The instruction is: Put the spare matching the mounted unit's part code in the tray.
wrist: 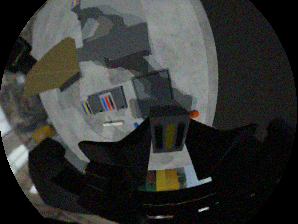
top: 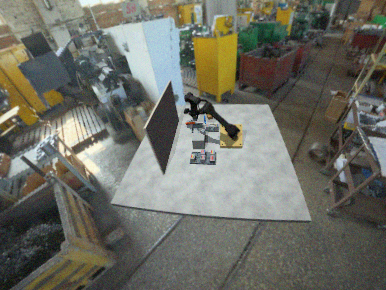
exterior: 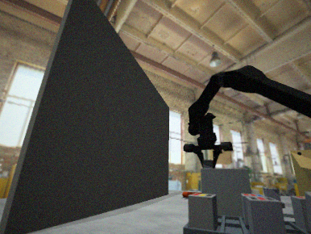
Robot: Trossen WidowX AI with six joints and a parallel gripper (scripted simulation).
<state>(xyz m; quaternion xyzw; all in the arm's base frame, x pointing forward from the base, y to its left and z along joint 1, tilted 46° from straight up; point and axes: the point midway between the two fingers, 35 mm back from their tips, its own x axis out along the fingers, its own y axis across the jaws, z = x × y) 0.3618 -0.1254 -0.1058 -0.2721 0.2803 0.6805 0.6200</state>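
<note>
My gripper [exterior: 208,161] [wrist: 164,118] is shut on a grey block [wrist: 183,131] with black and yellow stripes on the face toward the wrist camera. The block is held above the table, and its underside is hidden. In the wrist view a dark, shallow square tray [wrist: 162,86] lies below and just beyond the block. Left of it, a small rack [wrist: 120,93] [top: 212,128] holds units with coloured stripes. Grey units with coloured tops, including one unit [exterior: 202,212] at left and another unit [exterior: 263,215], stand in the front rack [exterior: 193,229]. I cannot tell which unit is the mounted one; no code on a back is readable.
A grey upright panel [top: 199,144] [exterior: 225,187] stands between the front rack and the gripper. A tall dark wall [top: 163,130] [exterior: 97,121] [wrist: 250,65] rises on one side. An orange piece [exterior: 188,194] [wrist: 194,114] lies near the tray. The yellow base plate [top: 231,143] is opposite the wall.
</note>
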